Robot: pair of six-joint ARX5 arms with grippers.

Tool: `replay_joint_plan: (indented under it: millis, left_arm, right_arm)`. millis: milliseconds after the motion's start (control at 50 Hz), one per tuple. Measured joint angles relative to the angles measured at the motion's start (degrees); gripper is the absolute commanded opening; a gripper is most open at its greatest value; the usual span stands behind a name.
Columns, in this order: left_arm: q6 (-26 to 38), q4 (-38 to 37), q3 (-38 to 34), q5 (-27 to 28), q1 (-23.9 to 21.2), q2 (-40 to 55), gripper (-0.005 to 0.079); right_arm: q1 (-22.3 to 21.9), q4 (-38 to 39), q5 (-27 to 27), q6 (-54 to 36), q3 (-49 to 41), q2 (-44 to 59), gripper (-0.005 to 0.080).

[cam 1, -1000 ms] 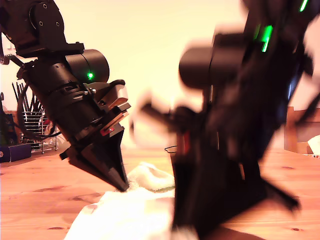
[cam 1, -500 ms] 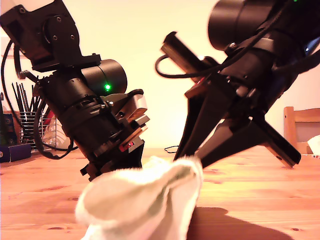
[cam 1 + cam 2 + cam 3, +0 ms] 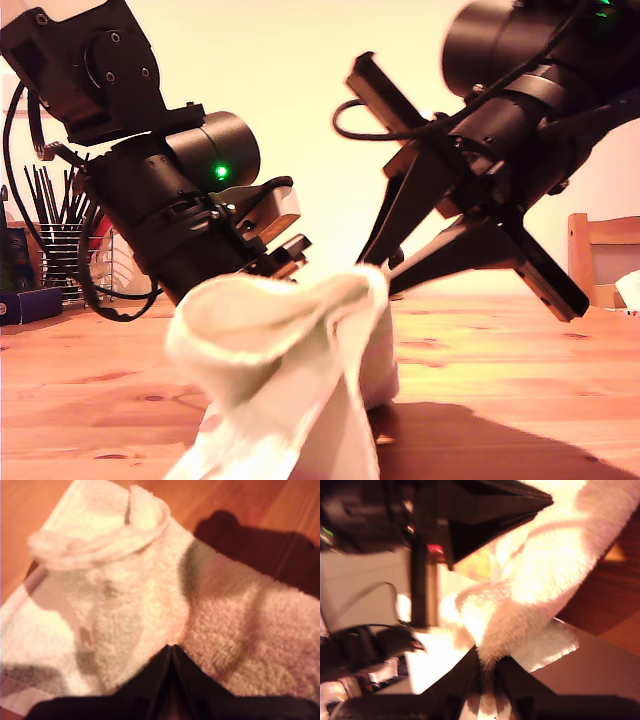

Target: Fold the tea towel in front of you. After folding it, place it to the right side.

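In the exterior view, two black arms lean in over a wooden bench (image 3: 520,350). One arm (image 3: 170,220) comes down from the upper left of the exterior view, and a small green light (image 3: 221,172) glows on it. Its fingers are hidden behind the cloth, so I cannot tell from here how they are set. The other arm (image 3: 500,160) comes down from the upper right of the exterior view. Its thin black tips meet the top edge of the cloth near the middle of the frame.

The tea towel (image 3: 290,380) is held up between the two arms. Its top edge droops in a curve, and the rest hangs down to the bench at the bottom middle of the frame. A wire rack (image 3: 60,250) with dark sticks stands far back at the exterior view's left. A wooden chair (image 3: 600,250) shows at the exterior view's right.

In the first wrist view, my first gripper (image 3: 171,652) has its fingers clenched to a point, with the tea towel (image 3: 150,590) pinched at the tip. The cloth spreads out below it, with a rolled edge on the far side and faint green and pink patches. The bench (image 3: 225,500) shows beyond it.

In the second wrist view, my second gripper (image 3: 487,667) has its fingers squeezed onto a thick fold of the tea towel (image 3: 540,580). The cloth stretches away to another gripper's black fingers (image 3: 495,510), which are pressed together at its far end. The bench (image 3: 620,610) lies under it.
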Motion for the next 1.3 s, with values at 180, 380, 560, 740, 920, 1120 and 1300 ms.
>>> replay_joint_plan:
  millis: [180, 380, 560, 740, 920, 1120, 1300]
  left_arm:
    - [-1.31, -2.47, -0.04, 4.96, 1.03, 0.04, -0.0021]
    - [-4.59, -2.4, -1.36, 13.44, -0.02, 0.94, -0.0021]
    - [-6.16, -1.64, -1.4, 17.31, -1.64, 1.44, -0.0021]
    - [-7.23, 0.98, -1.49, 18.05, -1.4, 1.44, -0.0021]
    - [-7.43, -0.39, -1.51, 18.58, 0.76, 0.77, -0.0021]
    - [-7.43, -2.82, -1.51, 18.6, 3.21, -4.79, -0.0021]
    - [-6.43, -5.05, -1.51, 14.38, 4.92, -9.55, -0.0021]
  right_arm:
    - [-2.73, 2.47, -1.2, 1.64, 0.0, 0.0, -0.0011]
    - [-5.35, 2.93, -1.62, 1.66, 0.0, 0.0, -0.0011]
    - [-5.66, 4.02, -1.2, 2.82, 0.0, 0.0, -0.0011]
    - [-5.64, 5.11, 0.63, 3.1, 0.0, 0.0, -0.0011]
    - [-5.66, 5.18, 3.65, 3.13, 0.0, 0.0, -0.0011]
    - [-5.64, 5.31, 4.94, 3.15, 0.0, 0.0, -0.0011]
    - [-5.64, 7.34, 5.73, 5.86, 0.0, 0.0, -0.0012]
